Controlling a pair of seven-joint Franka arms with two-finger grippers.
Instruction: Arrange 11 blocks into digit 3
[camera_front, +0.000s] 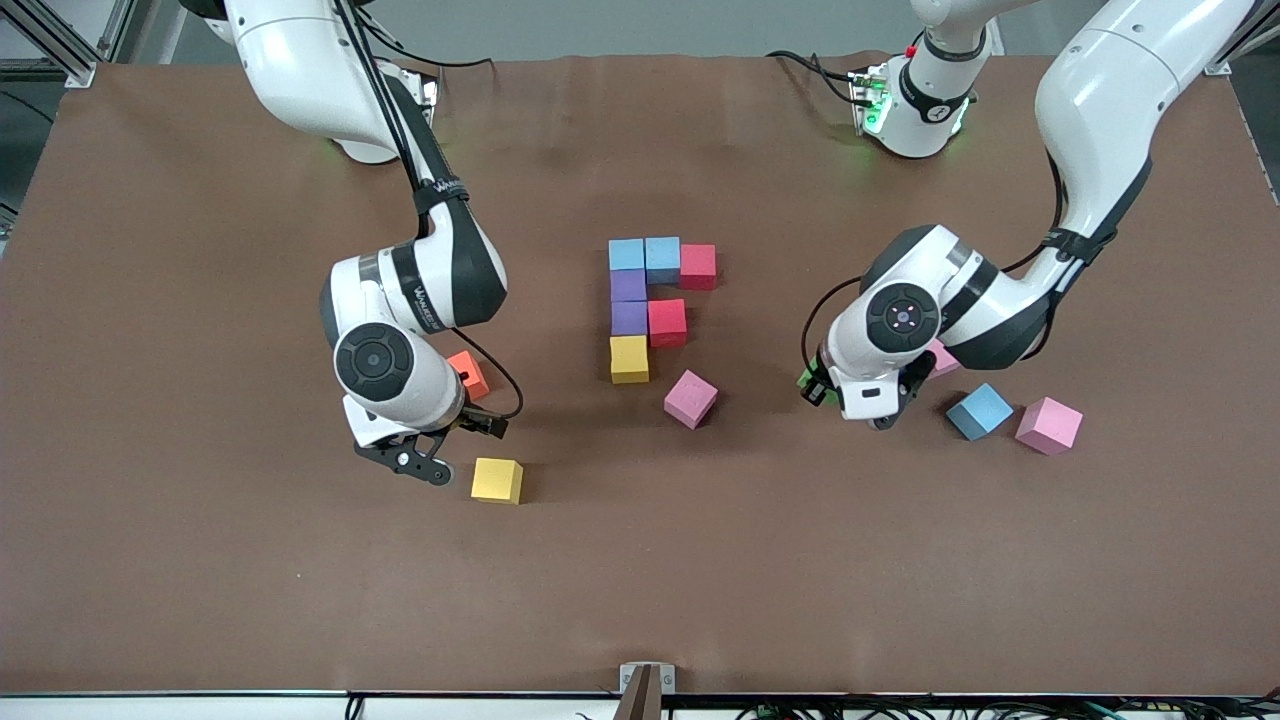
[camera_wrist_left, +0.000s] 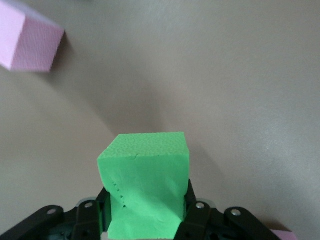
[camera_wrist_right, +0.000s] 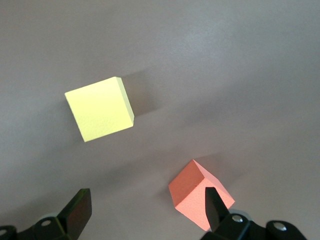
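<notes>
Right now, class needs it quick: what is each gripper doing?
Left gripper: shut on the green block.
Right gripper: open, holding nothing, over the table near the orange block.

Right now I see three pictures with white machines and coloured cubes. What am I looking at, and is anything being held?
These are two robot arms at a brown table. The wide picture looks down from across the table; the other two come from cameras on each arm's wrist.

In the middle lies a half-built figure of seven touching foam blocks: two light blue, two purple, two red, one yellow. Loose blocks lie around it: a pink one nearer the camera, and a light blue and a pink one toward the left arm's end. A further pink block shows partly under the left arm.

The left gripper is shut on a green block, held over bare table. The right gripper hangs open over an orange block, beside a yellow block.
</notes>
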